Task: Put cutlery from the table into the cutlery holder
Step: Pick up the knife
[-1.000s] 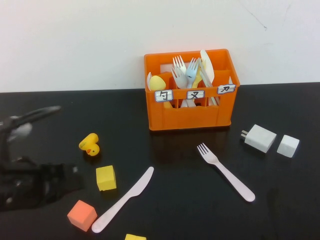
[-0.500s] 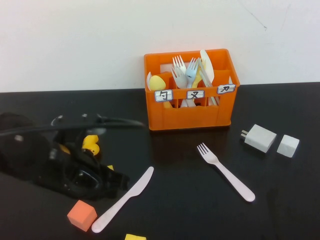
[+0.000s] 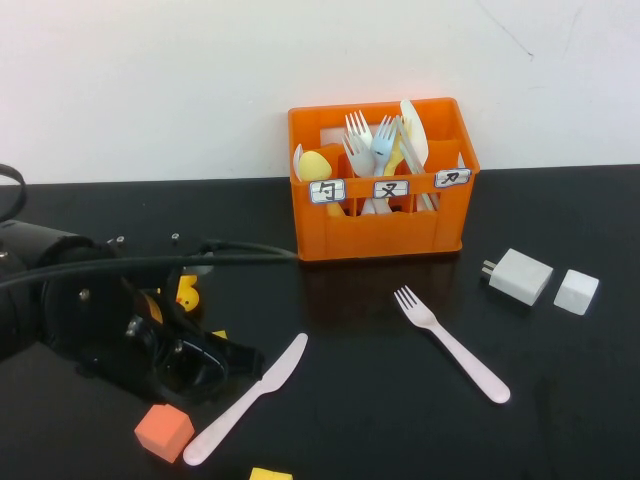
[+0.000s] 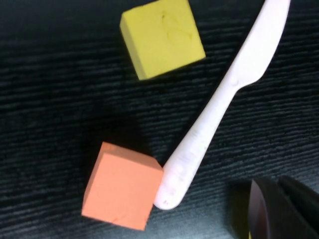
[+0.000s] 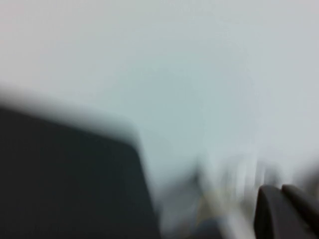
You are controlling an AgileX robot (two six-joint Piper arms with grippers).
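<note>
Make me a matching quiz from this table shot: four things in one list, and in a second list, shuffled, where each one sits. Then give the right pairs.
Things:
1. knife
2. fork
3. orange cube
4. white charger block

Places:
A. on the table right of the orange crate
B. touching the knife's handle end
C. in front of the crate, tines toward it
D. just right of the left gripper

Pairs: 1-D, 2-C, 3-B, 4-A

The left gripper, jaws shut, is low over the black table beside the knife. The right gripper is outside the high view, also shut.
</note>
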